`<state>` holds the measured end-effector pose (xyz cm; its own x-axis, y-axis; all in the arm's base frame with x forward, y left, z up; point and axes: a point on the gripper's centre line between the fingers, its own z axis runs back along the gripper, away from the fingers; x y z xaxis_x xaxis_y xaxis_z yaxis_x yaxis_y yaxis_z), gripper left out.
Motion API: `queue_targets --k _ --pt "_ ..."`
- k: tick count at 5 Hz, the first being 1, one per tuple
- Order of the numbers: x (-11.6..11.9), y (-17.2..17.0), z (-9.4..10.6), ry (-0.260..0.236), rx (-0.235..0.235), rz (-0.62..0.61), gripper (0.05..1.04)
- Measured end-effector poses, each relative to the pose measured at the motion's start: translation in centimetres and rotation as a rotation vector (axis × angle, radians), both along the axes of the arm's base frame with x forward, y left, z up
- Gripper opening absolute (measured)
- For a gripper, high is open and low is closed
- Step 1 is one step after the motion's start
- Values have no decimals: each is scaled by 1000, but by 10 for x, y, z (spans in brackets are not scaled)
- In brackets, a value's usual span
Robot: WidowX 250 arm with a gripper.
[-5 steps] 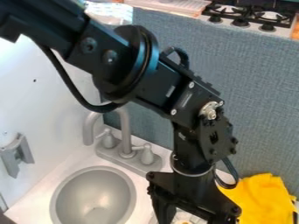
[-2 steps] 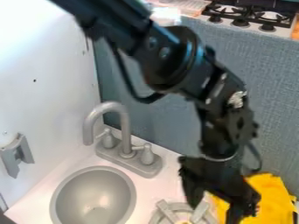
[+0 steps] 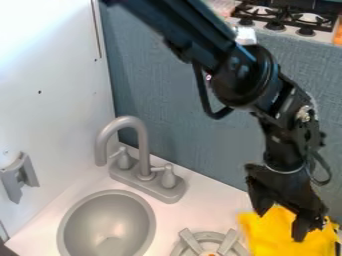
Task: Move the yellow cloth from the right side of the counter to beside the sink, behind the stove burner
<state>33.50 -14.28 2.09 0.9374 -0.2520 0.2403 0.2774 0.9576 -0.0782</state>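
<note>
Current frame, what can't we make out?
Camera view, all items:
Yellow cloth: partly behind the gripper, bottom edge crops it.
Gripper-cloth contact: can't tell, slanted angle hides any gap.
Grey ring with bars: lower part cut by bottom edge.
Sink bowl: near rim, same edge.
Arm: upper end, top edge.

No texts, labels, brands, numbers or signs can be read on anything here.
</note>
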Motion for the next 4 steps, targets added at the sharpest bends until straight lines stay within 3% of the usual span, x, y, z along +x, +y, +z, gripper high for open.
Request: queue_targets --k 1,3,4 --pt "25 -4 -16 -25 16 -18 1001" --pt "46 -9 -51 -6 46 -55 1001" --pt "52 -8 -75 6 37 -69 1001"
